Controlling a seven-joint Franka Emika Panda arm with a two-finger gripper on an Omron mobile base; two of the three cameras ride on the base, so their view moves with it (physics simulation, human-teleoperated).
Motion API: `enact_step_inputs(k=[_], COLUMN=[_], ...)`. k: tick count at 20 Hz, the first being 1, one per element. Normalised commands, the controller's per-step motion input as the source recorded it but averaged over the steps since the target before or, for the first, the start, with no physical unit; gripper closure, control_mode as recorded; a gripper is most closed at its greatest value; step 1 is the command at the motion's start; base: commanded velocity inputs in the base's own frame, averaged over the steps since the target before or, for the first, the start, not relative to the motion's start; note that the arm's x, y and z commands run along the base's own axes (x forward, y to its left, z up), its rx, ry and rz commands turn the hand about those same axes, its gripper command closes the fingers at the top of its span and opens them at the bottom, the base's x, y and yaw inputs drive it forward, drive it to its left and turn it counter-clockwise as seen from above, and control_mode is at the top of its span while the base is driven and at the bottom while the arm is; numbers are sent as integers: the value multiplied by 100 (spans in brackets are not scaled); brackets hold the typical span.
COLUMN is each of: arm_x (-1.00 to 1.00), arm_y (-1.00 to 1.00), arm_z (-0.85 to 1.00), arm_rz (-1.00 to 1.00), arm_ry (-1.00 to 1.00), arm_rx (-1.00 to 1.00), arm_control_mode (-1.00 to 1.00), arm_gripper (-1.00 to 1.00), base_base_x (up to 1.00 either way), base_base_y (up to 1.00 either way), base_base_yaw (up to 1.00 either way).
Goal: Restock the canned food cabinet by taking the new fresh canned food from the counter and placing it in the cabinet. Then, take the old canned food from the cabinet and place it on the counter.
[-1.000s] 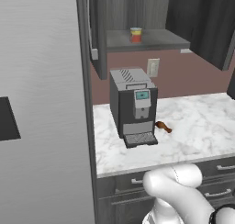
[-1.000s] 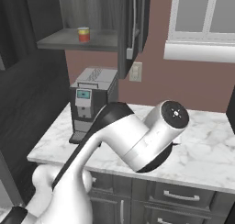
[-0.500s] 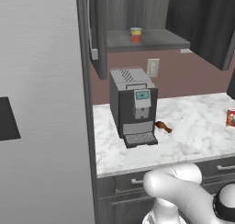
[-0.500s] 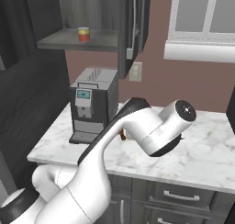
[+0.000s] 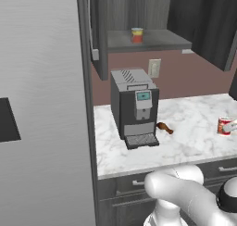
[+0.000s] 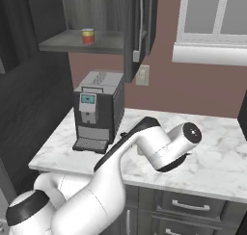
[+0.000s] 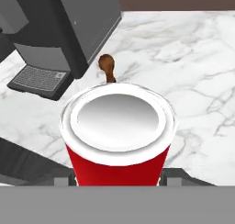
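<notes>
The counter (image 7: 197, 67) looks like polished white marble with grey veins. The red can (image 7: 118, 140) has a smooth, brushed-metal lid. The cabinet (image 5: 139, 7) shows matt dark wood grain.

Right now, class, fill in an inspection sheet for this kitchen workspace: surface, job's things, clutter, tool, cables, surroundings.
Surface: marble counter, dry.
Job's things: yellow can upright on the cabinet shelf; red can upright, close before the hand camera, over the counter.
Clutter: coffee machine; small brown item beside it.
Tool: fingers on both sides of red can; can held.
Cables: nothing seen.
Surroundings: wall outlet, drawers, window.
</notes>
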Motion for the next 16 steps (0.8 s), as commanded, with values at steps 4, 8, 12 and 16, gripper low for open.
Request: enact_step_inputs(k=[4, 8, 12, 16], arm_x=[74, 71, 62, 51], arm_y=[-4, -4, -8, -1], arm_z=[-31, -37, -45, -61], arm_rz=[0, 0, 2, 3], arm_ry=[0, 0, 0, 0], arm_rx=[-3, -4, -4, -8], arm_control_mode=[-100, -100, -100, -100], arm_gripper=[100, 100, 100, 100], base_base_x=[0, 0, 0, 0], base_base_y=[0, 0, 0, 0], base_base_yaw=[0, 0, 0, 0])
